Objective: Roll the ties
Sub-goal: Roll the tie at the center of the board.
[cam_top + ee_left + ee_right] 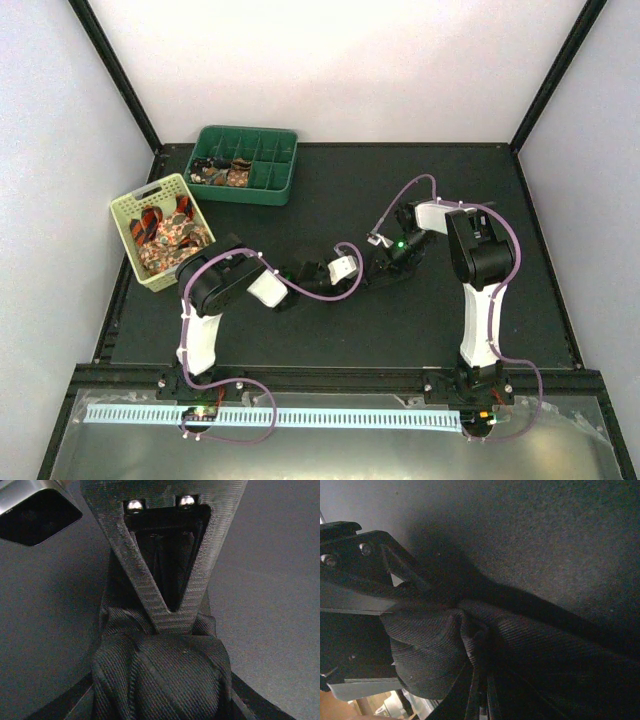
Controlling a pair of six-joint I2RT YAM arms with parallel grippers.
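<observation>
A very dark tie (pixel 160 675) is bunched into a thick roll on the black table. My left gripper (pixel 160 702) is shut on this roll, with fabric filling the space between its fingers. My right gripper (pixel 482 690) meets it from the other side and is shut on the same dark tie (pixel 430 645), whose tail runs off to the right. In the top view both grippers, left (pixel 368 272) and right (pixel 392 256), touch at mid-table; the tie hardly shows there. Striped and floral ties (pixel 165 228) fill the basket.
A pale green basket (pixel 128 222) stands at the left edge. A dark green compartment tray (pixel 270 180) at the back left holds a few rolled ties (pixel 225 172). Purple cables (pixel 340 290) loop beside both arms.
</observation>
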